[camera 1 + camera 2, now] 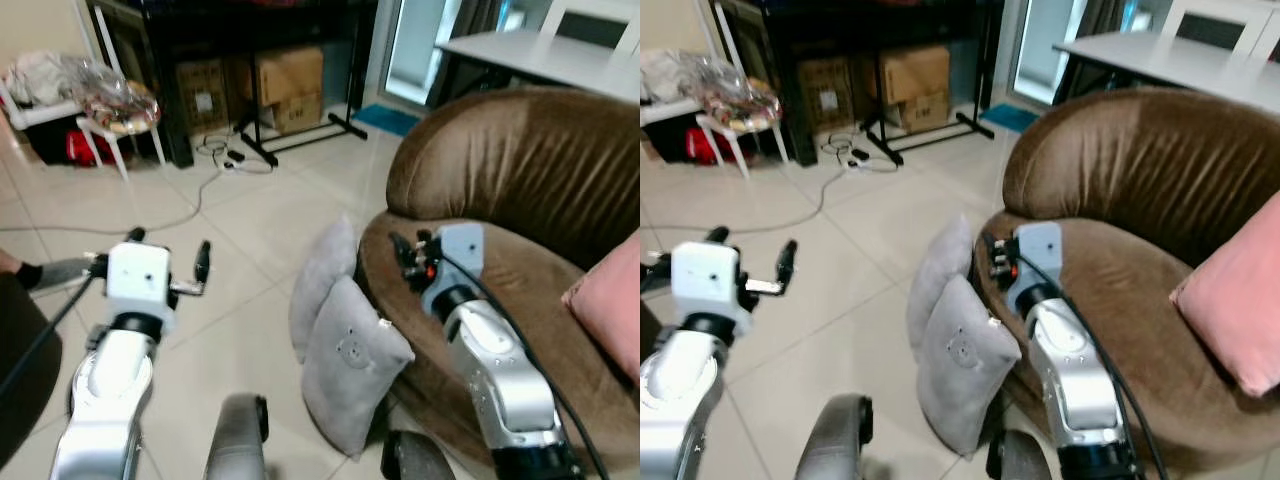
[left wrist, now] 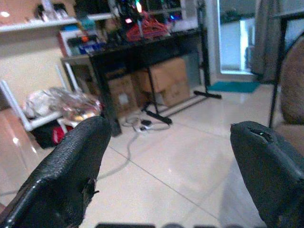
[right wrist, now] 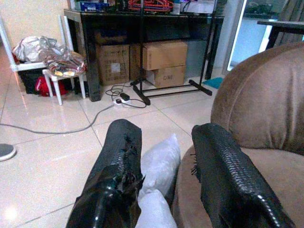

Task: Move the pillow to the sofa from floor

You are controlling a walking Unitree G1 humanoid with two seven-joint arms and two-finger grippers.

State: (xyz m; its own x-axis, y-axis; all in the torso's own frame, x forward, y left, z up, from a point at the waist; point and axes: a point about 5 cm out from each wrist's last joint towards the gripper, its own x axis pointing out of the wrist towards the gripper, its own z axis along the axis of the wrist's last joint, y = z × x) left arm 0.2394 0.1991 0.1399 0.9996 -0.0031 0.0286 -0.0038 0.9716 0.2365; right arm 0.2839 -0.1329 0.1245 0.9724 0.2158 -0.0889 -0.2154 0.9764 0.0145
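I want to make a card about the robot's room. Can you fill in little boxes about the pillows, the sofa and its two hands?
pillows: two grey pillows standing on the floor, leaning against the sofa's front
sofa: brown sofa, with a pink cushion on its seat
left gripper: left gripper open, raised over the tiled floor, holding nothing
right gripper: right gripper open, above the sofa's edge, just right of the pillows, holding nothing
background: cardboard boxes under a black table, cable on the floor
task: pillows not yet on the sofa
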